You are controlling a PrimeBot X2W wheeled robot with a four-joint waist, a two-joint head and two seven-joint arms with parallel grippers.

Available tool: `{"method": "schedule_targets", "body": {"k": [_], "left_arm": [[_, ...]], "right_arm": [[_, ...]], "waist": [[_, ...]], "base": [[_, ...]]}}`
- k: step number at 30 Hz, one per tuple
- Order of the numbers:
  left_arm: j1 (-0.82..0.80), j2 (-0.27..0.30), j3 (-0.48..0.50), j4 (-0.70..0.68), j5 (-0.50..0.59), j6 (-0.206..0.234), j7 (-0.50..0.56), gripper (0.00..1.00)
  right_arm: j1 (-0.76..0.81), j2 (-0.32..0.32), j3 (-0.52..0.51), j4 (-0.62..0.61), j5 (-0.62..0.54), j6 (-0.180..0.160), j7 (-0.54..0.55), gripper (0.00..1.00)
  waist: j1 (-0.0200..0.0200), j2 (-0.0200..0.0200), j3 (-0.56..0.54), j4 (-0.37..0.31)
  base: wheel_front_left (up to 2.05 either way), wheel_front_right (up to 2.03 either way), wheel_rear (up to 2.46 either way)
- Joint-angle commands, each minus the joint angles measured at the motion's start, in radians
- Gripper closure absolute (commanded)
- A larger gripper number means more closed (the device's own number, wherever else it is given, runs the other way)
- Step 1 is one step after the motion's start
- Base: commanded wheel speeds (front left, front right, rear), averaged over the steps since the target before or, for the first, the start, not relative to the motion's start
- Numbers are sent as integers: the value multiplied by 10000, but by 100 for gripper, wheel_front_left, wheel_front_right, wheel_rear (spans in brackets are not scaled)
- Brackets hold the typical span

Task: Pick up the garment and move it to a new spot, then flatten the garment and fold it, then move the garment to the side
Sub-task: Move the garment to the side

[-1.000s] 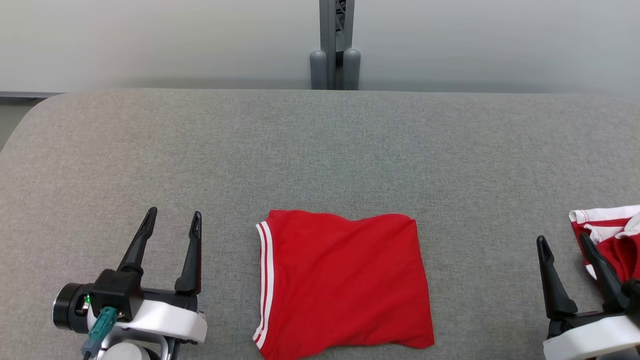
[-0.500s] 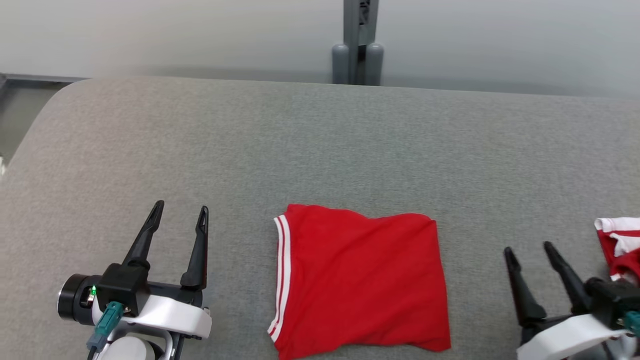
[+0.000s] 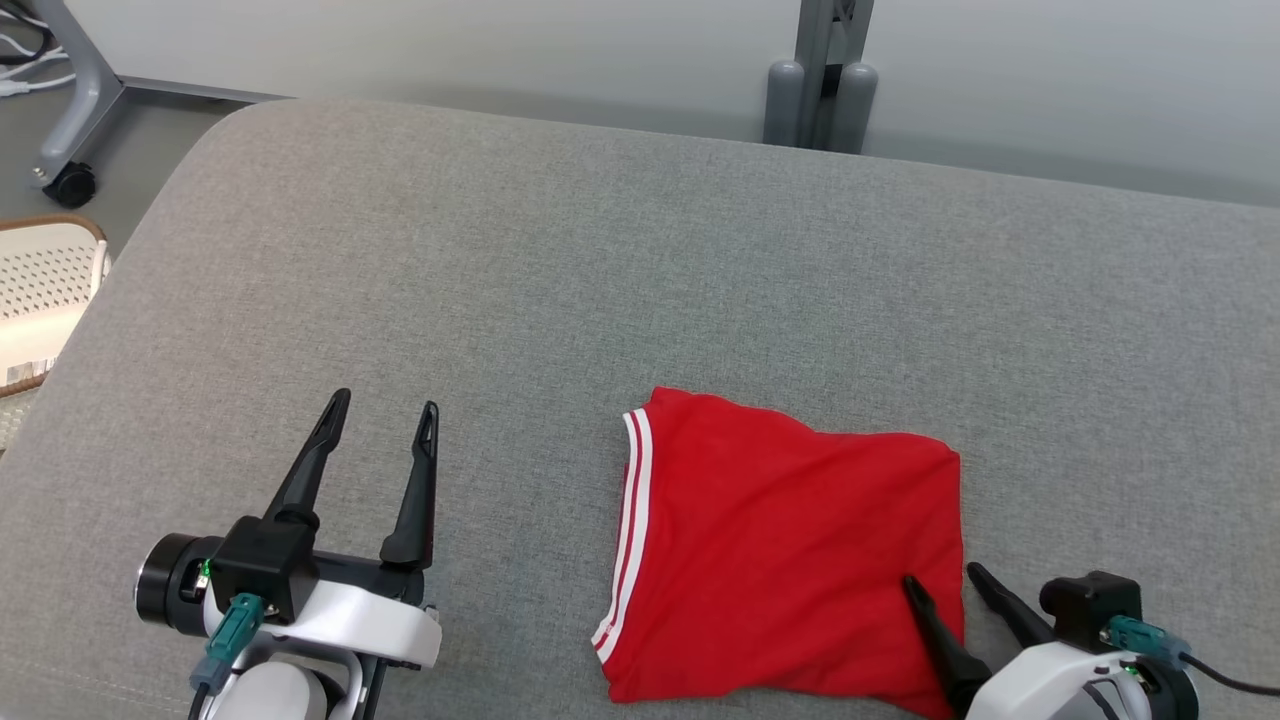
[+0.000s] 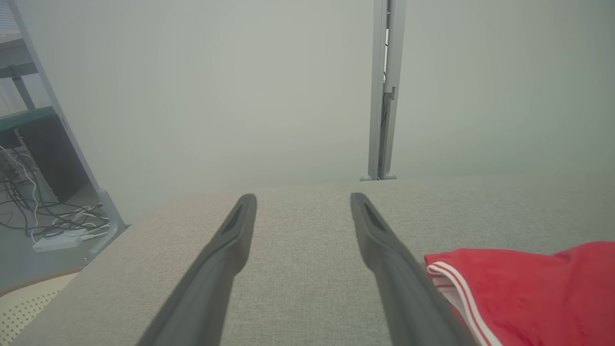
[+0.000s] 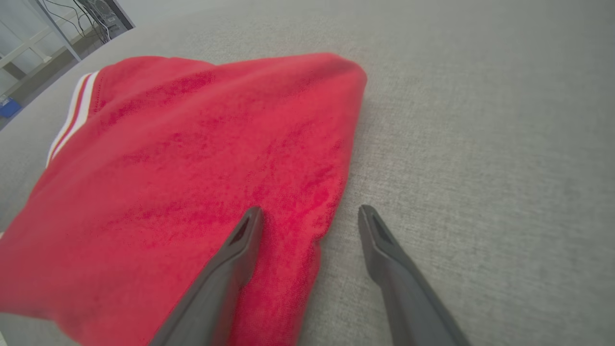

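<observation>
Head view, grey fabric-covered tabletop (image 3: 640, 250).

- Garment (image 3: 790, 550): red, folded to a rough square, lying flat at about 5 o'clock from the view's centre. White double stripe runs down its 9 o'clock edge. Light creases near the 12 o'clock edge.
- Left end effector (image 3: 385, 402): at 8 o'clock in the view, fingers spread, nothing between them. Tips point toward 12 o'clock and sit apart from the garment, which lies off at its 3 o'clock. The left wrist view has bare tabletop between the two fingers, with the striped edge just beside the inner one.
- Right end effector (image 3: 940, 575): at 4 to 5 o'clock in the view, fingers spread, gripping nothing. It straddles the garment's 3 o'clock edge near the lower corner. In the right wrist view one finger lies over red cloth and the other over bare tabletop. Cannot tell whether either tip presses down.
- Surroundings: grey post (image 3: 820, 80) at 12 o'clock beyond the far edge; pale perforated basket (image 3: 40, 290) off the tabletop at 9 o'clock.
</observation>
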State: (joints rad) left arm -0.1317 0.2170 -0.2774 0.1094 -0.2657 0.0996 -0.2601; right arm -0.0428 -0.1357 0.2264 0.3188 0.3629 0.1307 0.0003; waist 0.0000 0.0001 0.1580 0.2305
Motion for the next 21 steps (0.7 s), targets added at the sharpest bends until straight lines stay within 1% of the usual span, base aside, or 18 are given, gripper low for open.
{"method": "schedule_targets", "body": {"k": [1, 2, 3, 4, 8, 12, 16, 21], "left_arm": [[-179, 46, 41, -8, 87, -47, -36, 0], [-193, 34, 61, -10, 91, -64, -36, 0], [-203, 33, 85, -18, 111, -89, -36, 0], [-200, 19, 113, -14, 125, -101, -36, 0], [-181, -16, 232, -77, 191, -94, -36, 0], [-212, -22, 369, -260, 294, -103, -36, 0], [-283, -56, 548, -453, 377, -94, -36, 0], [-483, -68, 771, -716, 508, -163, -36, 0]], "right_arm": [[-165, -67, 15, 52, 35, 3, 28, 0], [-198, -80, 82, 172, 81, 3, 90, 1], [-242, -75, 161, 300, 133, 3, 88, 52], [-287, -63, 247, 399, 207, 3, 72, 100], [-505, -117, 304, 462, 413, 3, -127, 100], [-590, -273, 123, 200, 330, 1, -468, 100], [-563, -542, -188, -282, -44, 1, -639, 100], [-357, -918, -592, -981, -686, 1, -568, 100]], "waist": [[0, -1, 19, 22], [0, -1, 26, 40], [0, -1, 27, 53], [0, -1, 23, 56], [0, -1, 35, -25], [0, -1, 119, -302], [0, -1, 256, -760], [0, -1, 542, -1521]], "base": [[0, 0, 0], [0, 0, 0], [0, 0, 0], [0, 0, 0], [0, 0, 0], [0, 0, 0], [0, 0, 0], [0, 0, 0]]}}
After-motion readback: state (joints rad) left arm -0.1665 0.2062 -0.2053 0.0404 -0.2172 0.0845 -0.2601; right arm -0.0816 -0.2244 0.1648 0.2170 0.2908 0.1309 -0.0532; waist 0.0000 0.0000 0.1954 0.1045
